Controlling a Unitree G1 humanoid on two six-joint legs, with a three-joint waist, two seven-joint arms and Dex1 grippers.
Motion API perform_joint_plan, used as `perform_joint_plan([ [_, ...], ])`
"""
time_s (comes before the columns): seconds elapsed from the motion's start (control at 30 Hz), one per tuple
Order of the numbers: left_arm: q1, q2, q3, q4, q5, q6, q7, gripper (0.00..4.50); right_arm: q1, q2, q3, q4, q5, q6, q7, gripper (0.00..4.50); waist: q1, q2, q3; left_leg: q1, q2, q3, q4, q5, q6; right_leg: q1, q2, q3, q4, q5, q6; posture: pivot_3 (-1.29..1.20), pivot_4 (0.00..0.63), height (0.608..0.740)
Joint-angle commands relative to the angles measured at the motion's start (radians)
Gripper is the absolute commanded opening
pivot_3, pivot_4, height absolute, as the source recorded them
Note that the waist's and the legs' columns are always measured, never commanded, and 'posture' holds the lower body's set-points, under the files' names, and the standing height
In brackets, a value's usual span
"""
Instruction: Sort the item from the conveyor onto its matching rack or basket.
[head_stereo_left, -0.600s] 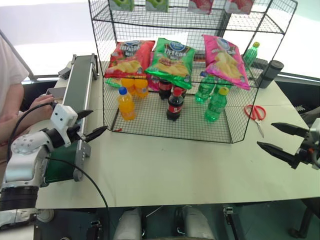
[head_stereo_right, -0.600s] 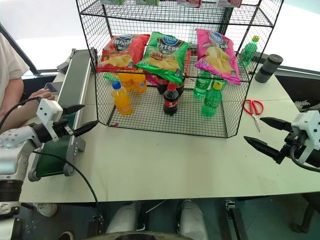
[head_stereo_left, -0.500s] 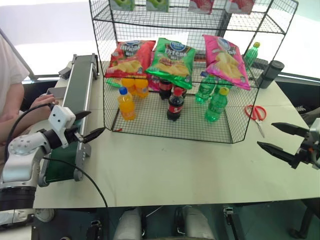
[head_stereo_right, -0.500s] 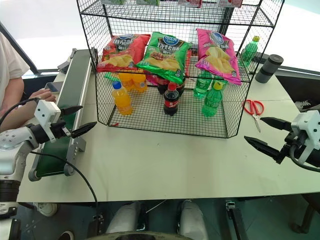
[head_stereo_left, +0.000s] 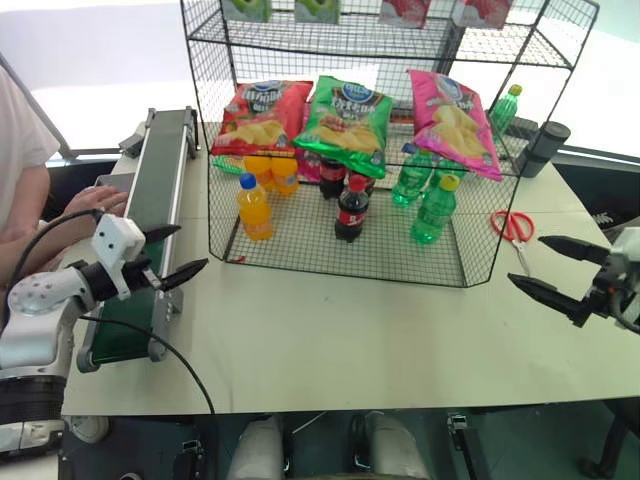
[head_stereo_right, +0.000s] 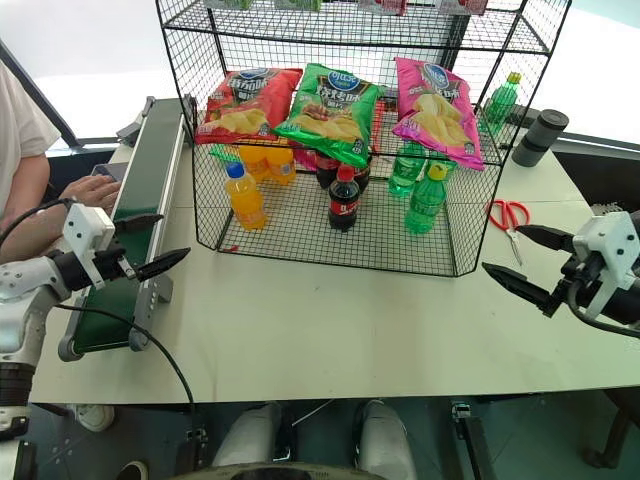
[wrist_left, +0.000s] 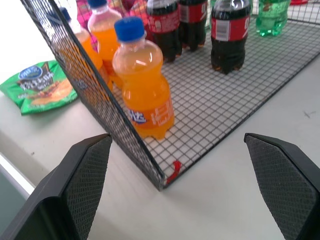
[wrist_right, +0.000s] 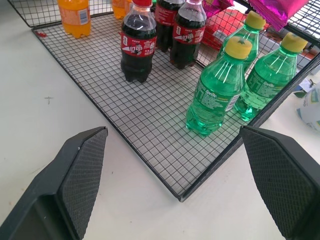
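Fingers of the left gripper (head_stereo_left: 180, 252) are spread wide with nothing between them, hung over the conveyor (head_stereo_left: 160, 180) at nine o'clock of the table (head_stereo_left: 340, 340). The right gripper (head_stereo_left: 545, 270) is likewise held fully apart and empty, at three o'clock, just past the scissors (head_stereo_left: 512, 226). The pink chip bag (head_stereo_left: 452, 120) is seen lying on the rack (head_stereo_left: 480, 270), at one o'clock, seemingly tilted on its middle tier. Bare tabletop is left open along the rack's front edge, toward six o'clock.
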Motion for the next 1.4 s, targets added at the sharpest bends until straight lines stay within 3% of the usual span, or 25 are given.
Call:
perform_joint_plan([
  [0.03,0.001,0.001,0.042,-0.025,-0.040,-0.020,-0.016,4.50,-0.025,0.003,-0.007,-0.031,0.002,-0.013,-0.018,4.41,-0.001,0.000,0.000,0.000,0.000,0.000,0.000,0.000,0.000,0.000,0.000,0.000,0.000,0.000,0.000,0.00,0.150,0.740],
  [1.4,0.063,0.015,0.057,-0.095,-0.037,-0.021,0.017,4.50,-0.143,0.026,0.115,0.147,-0.068,-0.153,0.017,4.41,-0.001,0.000,0.000,0.000,0.000,0.000,0.000,0.000,0.000,0.000,0.001,0.000,0.000,0.000,0.000,0.00,0.150,0.740],
])
